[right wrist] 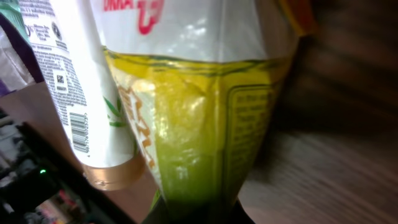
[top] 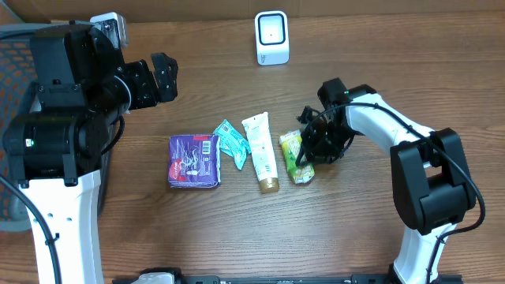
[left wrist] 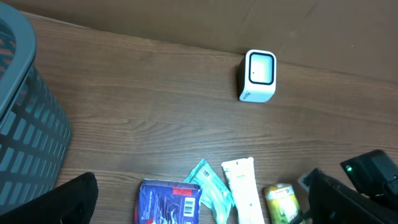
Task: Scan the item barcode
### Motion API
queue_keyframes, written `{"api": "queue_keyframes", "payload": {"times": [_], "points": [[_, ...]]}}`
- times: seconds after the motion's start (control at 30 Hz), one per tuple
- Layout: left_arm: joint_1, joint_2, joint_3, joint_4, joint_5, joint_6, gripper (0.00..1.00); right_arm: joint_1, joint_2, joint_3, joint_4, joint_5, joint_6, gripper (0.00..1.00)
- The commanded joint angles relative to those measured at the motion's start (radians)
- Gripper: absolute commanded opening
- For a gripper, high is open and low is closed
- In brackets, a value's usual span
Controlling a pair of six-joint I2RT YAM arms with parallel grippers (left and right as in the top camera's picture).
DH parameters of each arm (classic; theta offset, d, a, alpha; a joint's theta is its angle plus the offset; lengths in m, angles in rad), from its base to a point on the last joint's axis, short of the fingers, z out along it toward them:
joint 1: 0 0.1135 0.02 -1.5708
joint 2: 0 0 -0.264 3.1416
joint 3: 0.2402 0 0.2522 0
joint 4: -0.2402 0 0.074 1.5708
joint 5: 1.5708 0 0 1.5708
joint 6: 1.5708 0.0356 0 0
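Right gripper (top: 310, 148) clamped on yellow-green crinkly plastic pouch (top: 293, 158), pouch lying on wooden table (top: 355, 237) beside white gold-capped squeeze tube (top: 261, 150). Grasp looks made. Lift and presentation to white box scanner (top: 271, 37) left. Left gripper (top: 162, 79) apart, idle.

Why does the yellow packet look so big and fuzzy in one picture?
Right wrist view: the yellow-green packet sits right against the lens, so it fills the frame and looks soft, with the table dark and blurred beside it. Overhead view: the same packet is small, sharp and evenly lit.
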Motion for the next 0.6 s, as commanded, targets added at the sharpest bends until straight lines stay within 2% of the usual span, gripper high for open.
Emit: {"api": "queue_keyframes", "payload": {"times": [0.0, 0.1, 0.2, 0.3, 0.47, 0.5, 0.57], "points": [[0.000, 0.004, 0.006, 0.003, 0.005, 0.019, 0.99, 0.012, -0.097, 0.069, -0.021, 0.177, 0.062, 0.05], [0.000, 0.004, 0.006, 0.003, 0.005, 0.019, 1.00, 0.040, -0.143, 0.090, -0.064, 0.500, 0.193, 0.05], [0.000, 0.004, 0.006, 0.003, 0.004, 0.019, 1.00, 0.120, -0.153, 0.083, -0.136, 1.003, 0.385, 0.04], [0.000, 0.004, 0.006, 0.003, 0.005, 0.019, 0.99, 0.190, -0.150, 0.043, -0.115, 1.125, 0.472, 0.04], [0.000, 0.004, 0.006, 0.003, 0.005, 0.019, 0.99, 0.276, -0.095, 0.014, -0.083, 1.129, 0.516, 0.10], [0.000, 0.004, 0.006, 0.003, 0.005, 0.019, 0.99, 0.288, -0.080, 0.014, -0.083, 1.129, 0.516, 0.14], [0.000, 0.004, 0.006, 0.003, 0.005, 0.019, 1.00, 0.313, -0.057, 0.014, -0.084, 1.121, 0.515, 0.29]]}}
